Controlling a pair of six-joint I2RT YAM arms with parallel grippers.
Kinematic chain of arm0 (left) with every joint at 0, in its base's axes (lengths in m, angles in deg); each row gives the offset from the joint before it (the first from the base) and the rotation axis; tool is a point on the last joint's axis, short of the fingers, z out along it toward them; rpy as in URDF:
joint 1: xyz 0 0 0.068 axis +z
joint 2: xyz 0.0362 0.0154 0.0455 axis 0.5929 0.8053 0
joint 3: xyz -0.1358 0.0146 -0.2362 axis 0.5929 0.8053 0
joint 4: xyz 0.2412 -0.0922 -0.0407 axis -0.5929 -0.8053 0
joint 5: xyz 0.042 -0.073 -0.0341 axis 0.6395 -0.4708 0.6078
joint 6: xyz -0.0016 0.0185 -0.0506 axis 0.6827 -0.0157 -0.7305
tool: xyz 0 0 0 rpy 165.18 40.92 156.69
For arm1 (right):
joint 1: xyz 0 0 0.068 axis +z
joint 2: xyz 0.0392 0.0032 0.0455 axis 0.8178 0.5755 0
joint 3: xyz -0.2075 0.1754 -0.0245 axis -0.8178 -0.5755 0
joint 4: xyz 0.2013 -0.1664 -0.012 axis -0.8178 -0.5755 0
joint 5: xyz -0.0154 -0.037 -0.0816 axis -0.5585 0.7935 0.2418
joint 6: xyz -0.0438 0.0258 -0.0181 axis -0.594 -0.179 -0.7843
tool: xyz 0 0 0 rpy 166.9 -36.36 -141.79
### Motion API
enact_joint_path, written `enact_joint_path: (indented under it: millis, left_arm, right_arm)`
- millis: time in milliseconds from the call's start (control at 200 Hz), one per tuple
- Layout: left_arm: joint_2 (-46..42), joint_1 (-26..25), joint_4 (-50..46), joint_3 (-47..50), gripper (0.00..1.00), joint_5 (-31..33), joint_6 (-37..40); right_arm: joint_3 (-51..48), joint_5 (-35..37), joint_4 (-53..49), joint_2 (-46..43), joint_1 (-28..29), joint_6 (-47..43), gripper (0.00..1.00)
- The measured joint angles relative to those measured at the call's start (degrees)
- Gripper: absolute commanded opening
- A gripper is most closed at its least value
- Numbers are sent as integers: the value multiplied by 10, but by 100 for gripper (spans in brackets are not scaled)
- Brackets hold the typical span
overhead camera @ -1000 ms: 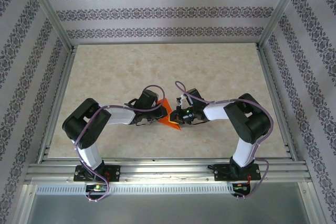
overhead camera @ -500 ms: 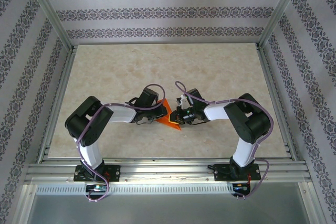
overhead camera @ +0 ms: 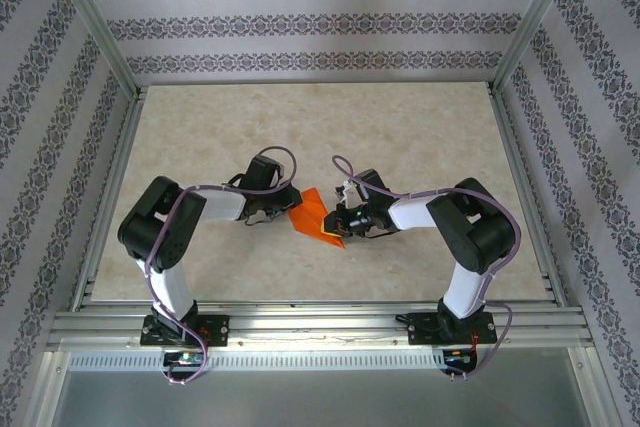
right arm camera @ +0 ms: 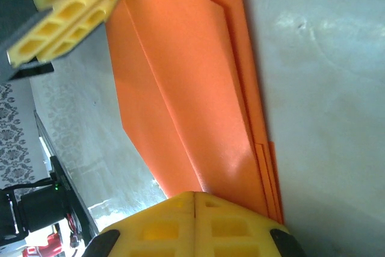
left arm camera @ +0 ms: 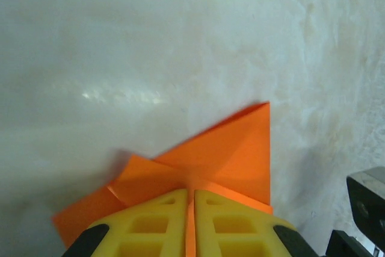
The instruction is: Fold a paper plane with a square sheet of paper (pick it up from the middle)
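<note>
From the overhead camera I see both arms reaching inward to the middle of the beige marbled table. There the thin bright orange paper sheet lies low between the left gripper and the right gripper. The left one meets its left edge and the right one its right edge. At this range the sheet is only a small angular patch. I cannot make out its folds from above, nor how either pair of fingers is set.

The left wrist camera fills that in. The left gripper has its yellow fingers slightly apart, with a thin line of orange showing through the gap, so it is not clamped on the sheet. Beyond the fingertips the paper spreads over the table as overlapping triangular flaps, one corner pointing up and to the right. A dark and grey part sits at the lower right edge of this view; I cannot tell what it is.

The right wrist camera shows the right gripper pinched onto the sheet's near end. The paper runs away from it as a long band with a crease along its length and stacked layered edges on the right side. At the top left, the left gripper's yellow fingers are by the far end.
</note>
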Motion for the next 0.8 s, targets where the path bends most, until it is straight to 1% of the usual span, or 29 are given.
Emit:
enact_joint_path:
  millis: [260, 375, 470, 624, 719, 799]
  left_arm:
    - [10, 49, -73, -48, 13, 2, 46]
    - [11, 56, -108, -71, 13, 4, 64]
    - [3, 56, -116, -80, 13, 3, 68]
    - [-45, 44, -128, -79, 13, 3, 67]
    - [-72, 18, -123, -79, 13, 0, 63]
    - [-75, -8, -104, -73, 13, -6, 57]
  right_arm:
    - [-1, -7, -3, 0, 0, -2, 0]
    - [-1, -8, -2, 0, 0, -2, 0]
    - [-1, -8, -2, 0, 0, -2, 0]
    - [-1, -9, -3, 0, 0, -2, 0]
    - [-1, -9, -3, 0, 0, -2, 0]
    - [-1, -9, -4, -1, 0, 0, 0]
